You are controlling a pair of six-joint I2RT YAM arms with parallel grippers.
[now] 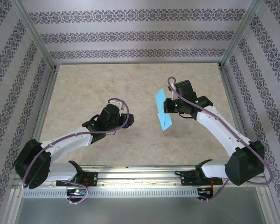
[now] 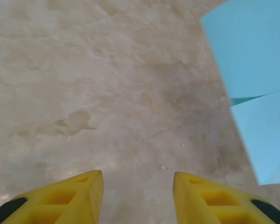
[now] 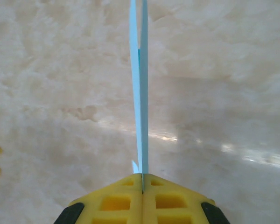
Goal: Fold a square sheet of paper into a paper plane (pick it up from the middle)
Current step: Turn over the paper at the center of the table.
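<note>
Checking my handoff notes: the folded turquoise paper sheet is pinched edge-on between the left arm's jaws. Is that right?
No, wrong arm: the folded turquoise paper sheet is pinched edge-on between the right arm's jaws, as the right wrist view shows.

Beige marbled tabletop point(image 1: 130, 88); 3 walls point(image 1: 130, 35), floral-striped wallpaper; corner posts point(image 1: 35, 35), perhaps aluminium.

The left arm point(image 1: 67, 141) and right arm point(image 1: 219, 128) are wearing white shells with bulky black joint housings. A mauve cable point(image 1: 115, 99) is looping along each one. The left gripper point(image 2: 137, 186) and right gripper point(image 3: 142, 179) are showing yellow fingers point(image 2: 210, 200) (moulded with square pockets), black patches edging their outer corners
</note>
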